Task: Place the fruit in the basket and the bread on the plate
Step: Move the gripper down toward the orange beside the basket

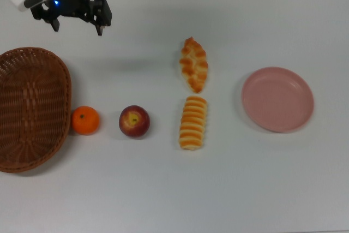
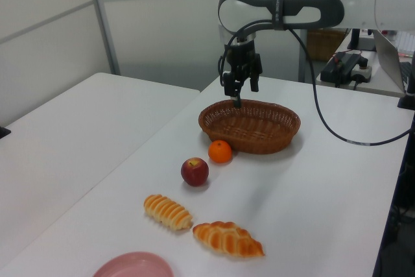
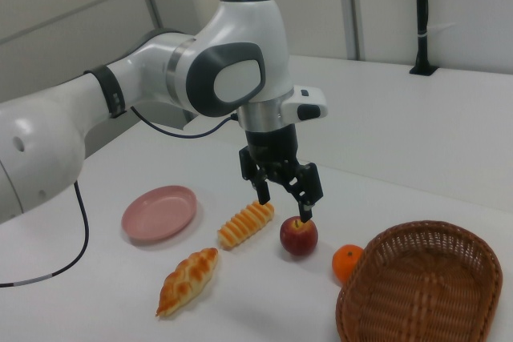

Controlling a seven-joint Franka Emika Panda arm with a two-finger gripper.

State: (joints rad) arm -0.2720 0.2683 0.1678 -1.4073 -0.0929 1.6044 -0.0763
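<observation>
The mandarin (image 1: 85, 120) and the red apple (image 1: 134, 121) lie side by side on the white table, just off the empty wicker basket's rim (image 1: 66, 83) at the top view's left. At mid-table the braided loaf (image 1: 194, 64) lies above the ridged loaf (image 1: 193, 123). The pink plate (image 1: 277, 99) sits bare at the top view's right. My gripper (image 1: 77, 24) hangs open and empty above the table's far edge, beyond the basket and the fruit. In the right view, the gripper (image 3: 283, 202) shows in front of the apple (image 3: 298, 235) and apart from it.
A second white table (image 2: 78, 121) stands at the left view's left with a gap between. A power strip (image 2: 347, 66) and cables (image 2: 337, 135) lie at the left view's far right. My arm (image 3: 96, 110) reaches in from the right view's left.
</observation>
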